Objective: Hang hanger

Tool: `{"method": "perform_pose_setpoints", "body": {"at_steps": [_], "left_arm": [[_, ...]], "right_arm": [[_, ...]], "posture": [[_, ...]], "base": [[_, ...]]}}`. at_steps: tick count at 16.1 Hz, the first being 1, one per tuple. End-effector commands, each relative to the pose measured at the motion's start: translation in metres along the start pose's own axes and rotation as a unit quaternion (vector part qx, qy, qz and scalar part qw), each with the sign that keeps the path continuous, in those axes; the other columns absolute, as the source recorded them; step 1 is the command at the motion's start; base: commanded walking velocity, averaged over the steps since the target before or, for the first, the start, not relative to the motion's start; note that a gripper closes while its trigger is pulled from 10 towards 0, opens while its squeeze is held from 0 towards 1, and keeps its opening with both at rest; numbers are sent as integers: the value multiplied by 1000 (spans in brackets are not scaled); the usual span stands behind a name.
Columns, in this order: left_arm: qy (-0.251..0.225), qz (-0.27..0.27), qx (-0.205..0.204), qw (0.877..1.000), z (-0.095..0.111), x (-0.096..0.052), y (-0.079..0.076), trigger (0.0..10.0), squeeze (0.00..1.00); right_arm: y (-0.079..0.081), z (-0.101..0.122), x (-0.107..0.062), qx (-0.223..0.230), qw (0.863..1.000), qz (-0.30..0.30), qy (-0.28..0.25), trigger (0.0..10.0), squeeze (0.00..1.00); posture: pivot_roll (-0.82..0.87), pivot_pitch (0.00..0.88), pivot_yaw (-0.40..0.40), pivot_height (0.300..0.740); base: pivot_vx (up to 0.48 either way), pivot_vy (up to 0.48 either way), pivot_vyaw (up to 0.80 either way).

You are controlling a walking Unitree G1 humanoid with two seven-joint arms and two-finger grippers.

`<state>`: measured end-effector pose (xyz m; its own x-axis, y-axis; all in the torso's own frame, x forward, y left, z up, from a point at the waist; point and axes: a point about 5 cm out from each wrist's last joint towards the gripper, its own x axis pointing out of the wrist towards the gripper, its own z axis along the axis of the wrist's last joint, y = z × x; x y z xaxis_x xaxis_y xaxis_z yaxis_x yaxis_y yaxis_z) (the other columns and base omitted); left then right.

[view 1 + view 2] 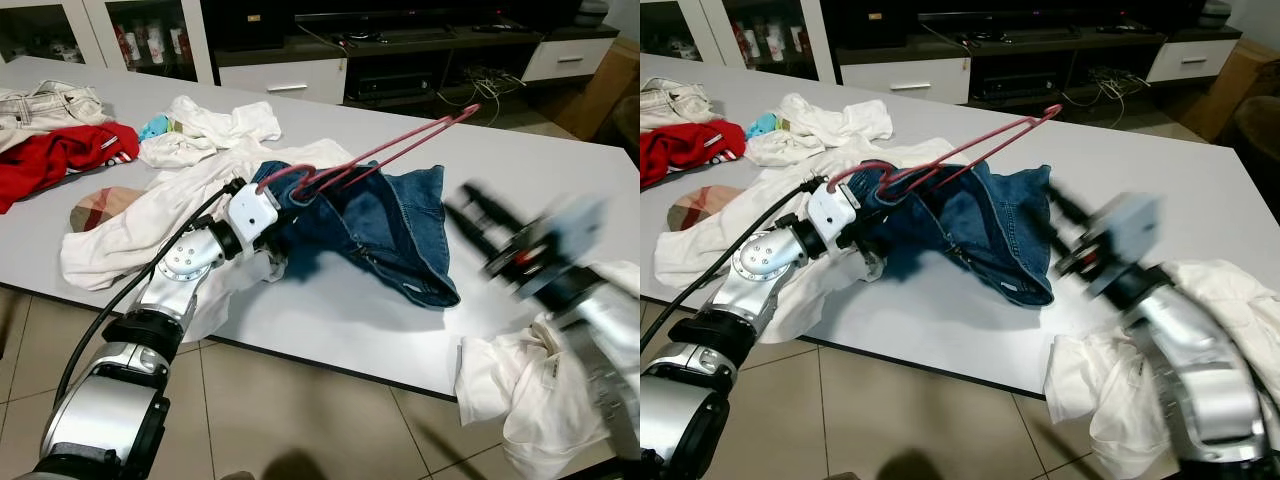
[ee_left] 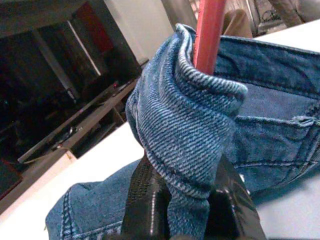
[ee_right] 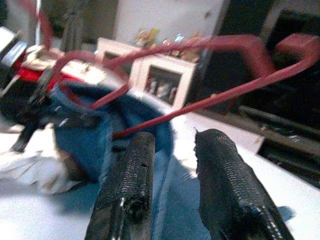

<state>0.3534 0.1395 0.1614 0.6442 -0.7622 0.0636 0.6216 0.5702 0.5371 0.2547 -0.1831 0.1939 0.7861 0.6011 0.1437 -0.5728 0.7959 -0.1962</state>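
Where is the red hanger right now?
The red hanger is mid-table, tilted up, threaded into the blue jeans that the left gripper pinches.

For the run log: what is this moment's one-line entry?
left pincer: shut on jeans and hanger | right pincer: open, near jeans | stage: hanger not hung

1. No legible text, label, brand, number or sign was found in any view.
2. The items behind the glass cabinet doors [image 1: 150,40] were too small to read.
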Motion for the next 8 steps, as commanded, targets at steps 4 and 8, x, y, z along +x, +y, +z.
{"method": "perform_pose_setpoints", "body": {"at_steps": [4, 8], "left_arm": [[-28, 14, 7, 999, 12, 2, 7, 0, 0], [-34, 14, 10, 999, 13, -2, 6, 0, 0]], "right_arm": [[3, -17, 16, -41, 998, -11, 47, 10000, 0], [-10, -31, 34, -70, 993, -53, 83, 10000, 0]], "posture": [[-82, 0, -20, 740], [-61, 0, -31, 740]], "base": [[0, 0, 0], [0, 0, 0]]}}
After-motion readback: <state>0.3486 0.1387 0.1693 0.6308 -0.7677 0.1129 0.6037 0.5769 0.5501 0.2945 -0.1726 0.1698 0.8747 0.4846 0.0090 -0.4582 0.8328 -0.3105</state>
